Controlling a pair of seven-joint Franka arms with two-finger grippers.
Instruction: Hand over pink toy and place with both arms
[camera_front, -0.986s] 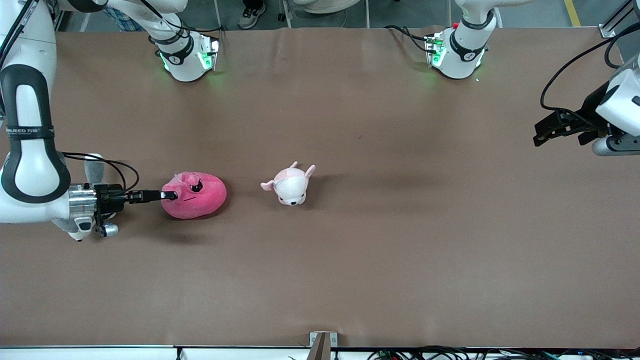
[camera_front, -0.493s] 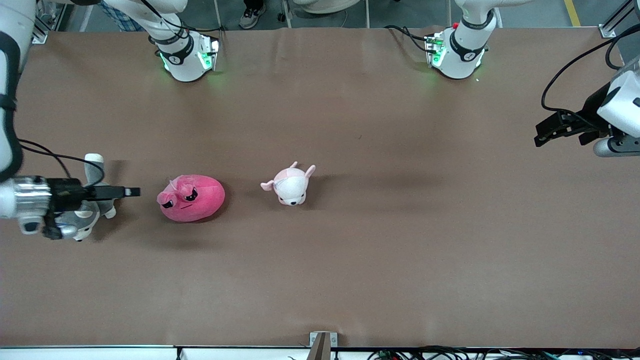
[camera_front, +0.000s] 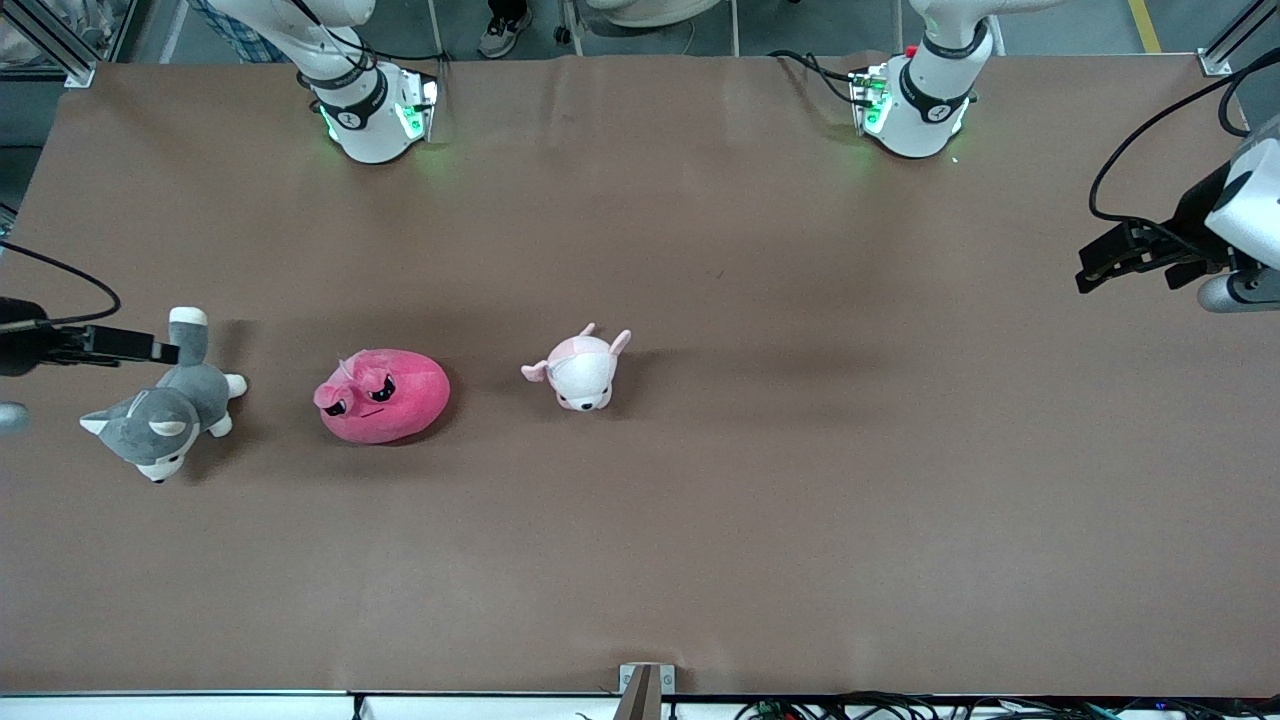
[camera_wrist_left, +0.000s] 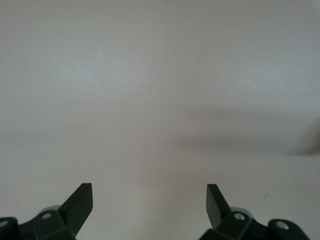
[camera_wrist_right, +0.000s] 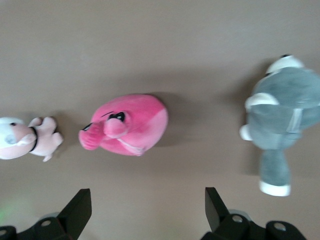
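Up front, front view: pink toy (camera_front: 382, 394) lies on brown worktop (camera_front: 700, 520) toward right arm's end, long axis running along the worktop's length, face toward grey plush (camera_front: 165, 410). Pale pink-and-white plush (camera_front: 580, 371) sits beside it toward left arm's end. Nothing touches it. Right gripper (camera_front: 150, 349) over grey plush's tail, jaws unclear here. Left gripper (camera_front: 1095, 269) hangs at its own end, waiting.

Left wrist view: left gripper (camera_wrist_left: 150, 202) jaws wide apart, empty, bare worktop below.

Right wrist view: right gripper (camera_wrist_right: 148, 207) jaws wide apart, empty; pink toy (camera_wrist_right: 129, 124) between the two other plushes.
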